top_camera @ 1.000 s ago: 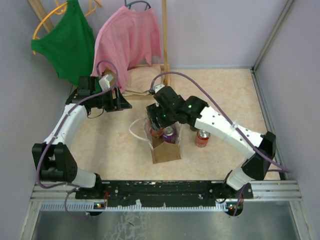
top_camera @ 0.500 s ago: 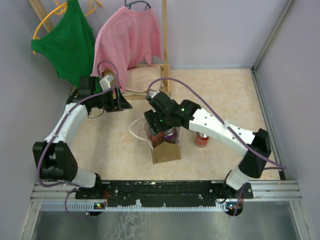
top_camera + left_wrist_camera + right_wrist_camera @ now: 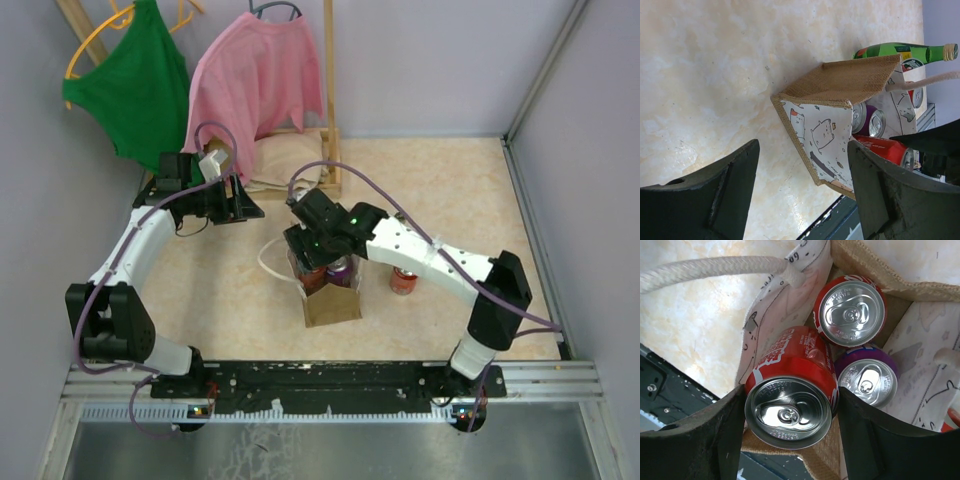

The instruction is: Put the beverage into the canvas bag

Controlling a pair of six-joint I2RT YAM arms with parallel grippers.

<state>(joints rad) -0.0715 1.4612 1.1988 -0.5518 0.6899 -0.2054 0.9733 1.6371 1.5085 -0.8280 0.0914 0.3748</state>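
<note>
The tan canvas bag (image 3: 333,305) stands open on the table, its white cord handle (image 3: 715,269) hanging to the left. My right gripper (image 3: 308,250) is shut on a red beverage can (image 3: 788,405) and holds it tilted at the bag's mouth, over the near-left corner. Inside the bag stand another red can (image 3: 852,312) and a purple can (image 3: 867,381). My left gripper (image 3: 243,203) is open and empty, up and to the left of the bag; in its own view the gripper (image 3: 802,195) faces the bag (image 3: 827,125).
A red can (image 3: 404,279) stands on the table right of the bag. A green bottle (image 3: 900,51) stands beyond the bag. A pink garment (image 3: 258,80) and a green one (image 3: 140,85) hang at the back on a wooden rack, with a folded beige cloth (image 3: 285,160) below.
My right arm has shifted left and lower, bringing the red can over the bag's mouth and down toward it. The left arm has not moved.
</note>
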